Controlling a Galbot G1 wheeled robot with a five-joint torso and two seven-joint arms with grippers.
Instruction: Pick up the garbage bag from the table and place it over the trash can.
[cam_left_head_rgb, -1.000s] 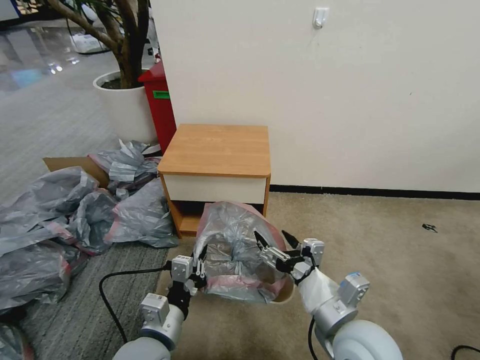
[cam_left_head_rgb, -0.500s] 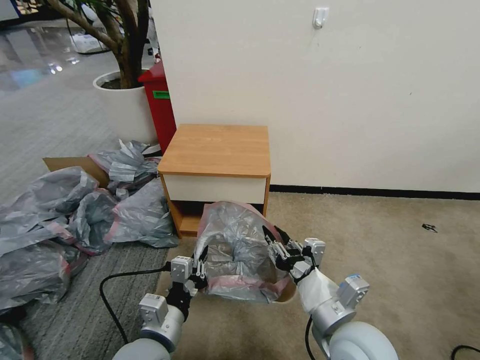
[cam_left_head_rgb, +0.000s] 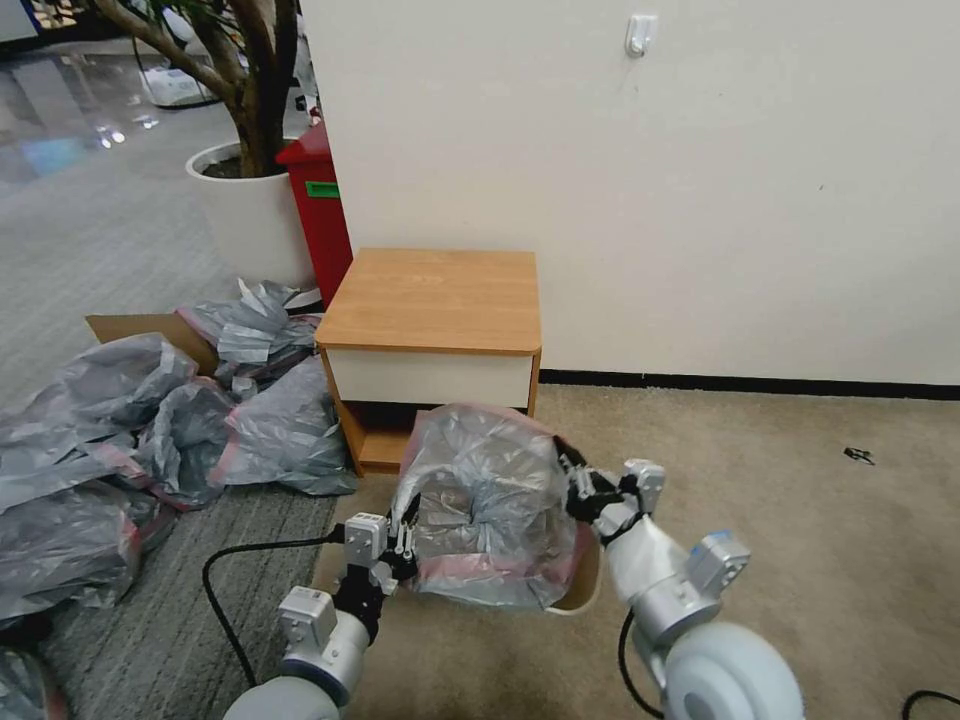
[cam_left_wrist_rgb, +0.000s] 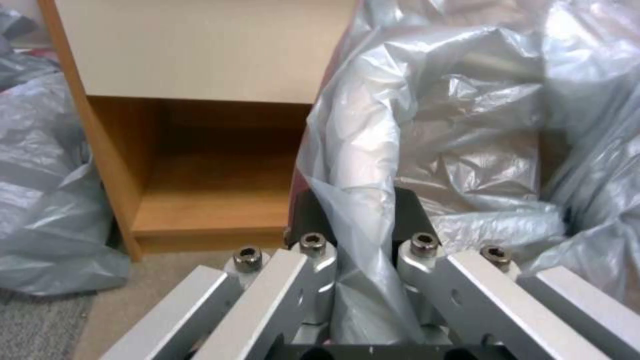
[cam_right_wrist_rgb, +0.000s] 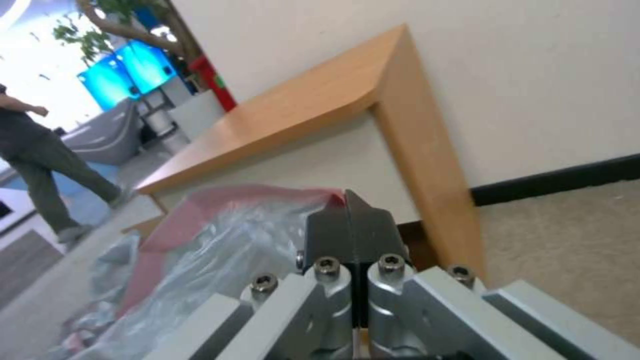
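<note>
Garbage bag (cam_left_head_rgb: 487, 500) sat draped over the trash can (cam_left_head_rgb: 580, 585), in front of the table (cam_left_head_rgb: 432, 300), its mouth facing down. Since a second earlier, the right gripper (cam_left_head_rgb: 575, 480) had closed, pinching its right rim; the left gripper (cam_left_head_rgb: 403, 535) pinched a fold at its left side.

garbage bag (cam_left_head_rgb: 485, 500): grey, pink-rimmed, draped over beige trash can (cam_left_head_rgb: 583, 583) | before table (cam_left_head_rgb: 432, 300)
</note>
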